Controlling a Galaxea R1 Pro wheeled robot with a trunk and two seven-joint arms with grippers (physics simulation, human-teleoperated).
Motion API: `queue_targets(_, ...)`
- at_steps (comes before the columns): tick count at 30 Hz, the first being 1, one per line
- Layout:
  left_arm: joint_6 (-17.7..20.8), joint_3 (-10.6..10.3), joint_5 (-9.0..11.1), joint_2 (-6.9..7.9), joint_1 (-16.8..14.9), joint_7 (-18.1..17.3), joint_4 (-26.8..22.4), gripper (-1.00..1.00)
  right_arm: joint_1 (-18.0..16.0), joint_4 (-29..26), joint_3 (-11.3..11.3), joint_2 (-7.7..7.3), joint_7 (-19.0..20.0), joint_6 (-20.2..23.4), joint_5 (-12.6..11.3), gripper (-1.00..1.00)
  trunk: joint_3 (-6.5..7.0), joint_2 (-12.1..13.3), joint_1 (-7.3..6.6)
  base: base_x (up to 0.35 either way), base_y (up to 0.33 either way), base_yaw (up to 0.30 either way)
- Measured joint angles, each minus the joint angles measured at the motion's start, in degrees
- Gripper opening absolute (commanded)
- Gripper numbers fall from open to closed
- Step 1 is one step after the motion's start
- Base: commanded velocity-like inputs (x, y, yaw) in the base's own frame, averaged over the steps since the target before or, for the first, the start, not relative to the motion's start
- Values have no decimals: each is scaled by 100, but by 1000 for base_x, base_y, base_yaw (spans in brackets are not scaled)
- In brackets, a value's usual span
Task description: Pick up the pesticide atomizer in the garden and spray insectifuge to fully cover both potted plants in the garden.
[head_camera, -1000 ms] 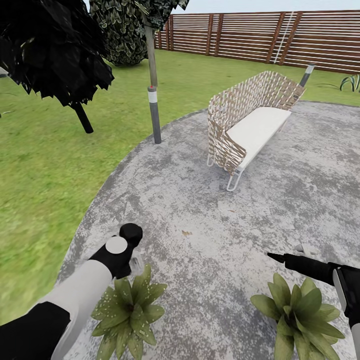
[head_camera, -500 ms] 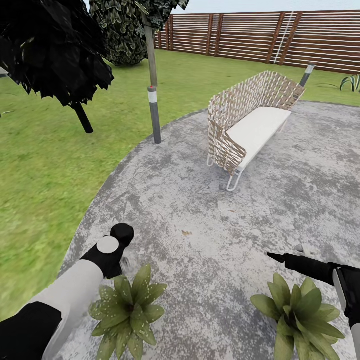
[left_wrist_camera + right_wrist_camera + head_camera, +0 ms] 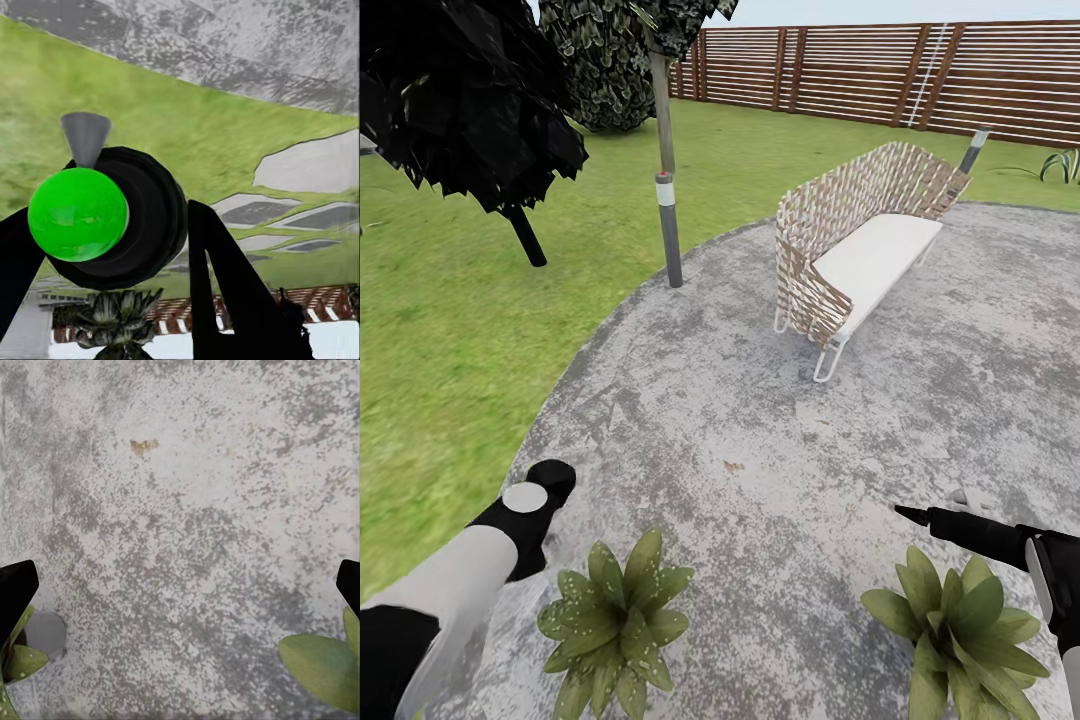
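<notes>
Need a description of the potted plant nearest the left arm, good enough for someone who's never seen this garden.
Start at the wicker bench on the round grey paved patch. Come toward the robot along the paving's grass-side edge to the low rosette of broad pointed green leaves. Unlike its twin beside the right arm, its leaves carry pale speckles.

Two potted plants are sitting on the paved circle (image 3: 760,420) close to the robot: the left potted plant (image 3: 615,625) just right of the left arm (image 3: 470,570), the right potted plant (image 3: 960,625) just below the right gripper (image 3: 905,514). Farther back on the paving, the bench (image 3: 865,255) is standing right of the bollard (image 3: 669,230). Lawn (image 3: 450,350) is spreading left, with the dark tree (image 3: 460,90) on it, and the fence (image 3: 880,70) is running behind.
</notes>
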Motion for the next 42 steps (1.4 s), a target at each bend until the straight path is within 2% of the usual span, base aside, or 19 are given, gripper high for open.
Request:
queue_targets(2,-7,399,3,245,3,3,150,-100,0,0,0,0,0,0,0,100,0,0,0,0,0,0)
queue_targets(4,-15,595,6,341,19,4,190,-100,0,0,0,0,-1,0,0,100,0,0,0,0,0,0)
queue_targets(7,-30,668,11,376,41,2,233,-100,0,0,0,0,-2,0,0,100,0,0,0,0,0,0)
queue_targets(9,-29,727,103,370,48,-4,481,-100,0,0,0,0,1,0,0,100,0,0,0,0,0,0)
queue_targets(10,-29,766,208,368,49,-5,591,-100,0,0,0,0,0,0,0,100,0,0,0,0,0,0)
queue_targets(13,-29,895,795,372,49,-6,819,-100,0,0,0,0,-1,0,0,100,0,0,0,0,0,0)
queue_targets(16,-29,931,1084,379,50,9,1191,-100,0,0,0,0,-1,0,0,100,0,0,0,0,0,0)
queue_targets(21,-8,939,1150,380,49,19,1340,-100,0,0,0,1,0,0,0,100,0,0,3,-165,0,0)
queue_targets(34,-15,941,1158,347,48,12,1277,-100,0,-7,2,27,6,97,-12,100,0,0,3,-325,78,0)
queue_targets(39,-25,930,1161,338,48,-3,865,-100,0,-13,0,42,17,101,-47,100,0,0,2,-244,170,0)
queue_targets(42,-27,931,1164,282,49,-3,640,-100,0,-70,-9,44,22,105,-59,100,0,0,1,-58,45,0)
